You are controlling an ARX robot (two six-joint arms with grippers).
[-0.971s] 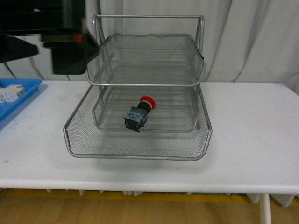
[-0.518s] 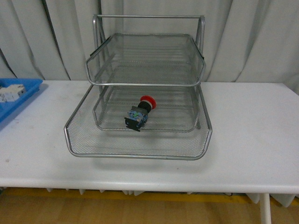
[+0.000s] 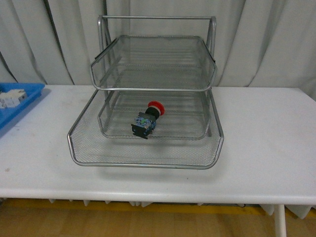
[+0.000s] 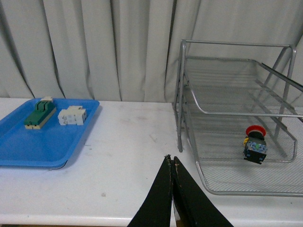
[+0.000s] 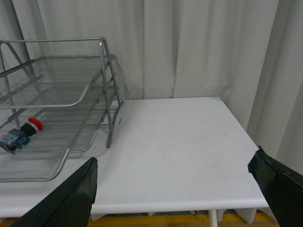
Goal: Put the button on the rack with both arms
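At nine o'clock on the surface sits the blue tray. Toward ten o'clock, the left arm that hung there a second ago has pulled out of the front view; its fingers are pressed together, empty. Dead centre, the button lies on its side low in the rack, beneath the top tier. Toward three o'clock, the right fingers stand wide apart, holding nothing. Placement looks finished.
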